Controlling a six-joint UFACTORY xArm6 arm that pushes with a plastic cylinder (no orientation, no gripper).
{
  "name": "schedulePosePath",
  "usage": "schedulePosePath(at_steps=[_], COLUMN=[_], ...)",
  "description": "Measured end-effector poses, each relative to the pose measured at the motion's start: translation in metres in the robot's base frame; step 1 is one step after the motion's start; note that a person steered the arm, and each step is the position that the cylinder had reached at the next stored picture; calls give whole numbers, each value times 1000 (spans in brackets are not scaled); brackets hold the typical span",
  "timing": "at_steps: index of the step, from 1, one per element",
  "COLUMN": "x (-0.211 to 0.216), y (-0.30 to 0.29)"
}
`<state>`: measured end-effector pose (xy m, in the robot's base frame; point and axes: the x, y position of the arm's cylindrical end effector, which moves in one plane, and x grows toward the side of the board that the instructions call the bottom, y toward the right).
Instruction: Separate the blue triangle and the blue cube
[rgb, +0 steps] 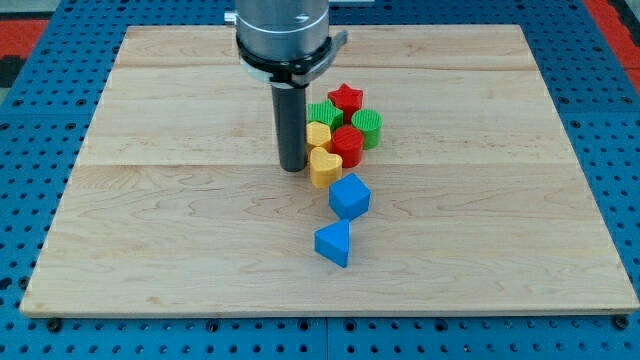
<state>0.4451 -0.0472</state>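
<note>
The blue cube (350, 195) sits a little right of the board's middle. The blue triangle (333, 242) lies just below it, toward the view's bottom, with no gap between them. My tip (293, 167) rests on the board at the left of the yellow heart (325, 167), up and to the left of the blue cube. The rod hangs from the grey arm body at the view's top.
A tight cluster stands above the blue cube: a red star (345, 98), a green block (322, 113), a green cylinder (368, 127), a red cylinder (348, 143) and a yellow block (318, 133). The wooden board (150, 200) lies on a blue pegboard.
</note>
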Motion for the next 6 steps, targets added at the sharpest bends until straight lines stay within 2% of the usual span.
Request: schedulePosePath(at_steps=[1, 3, 6], x=[34, 94, 97], y=[-23, -23, 22])
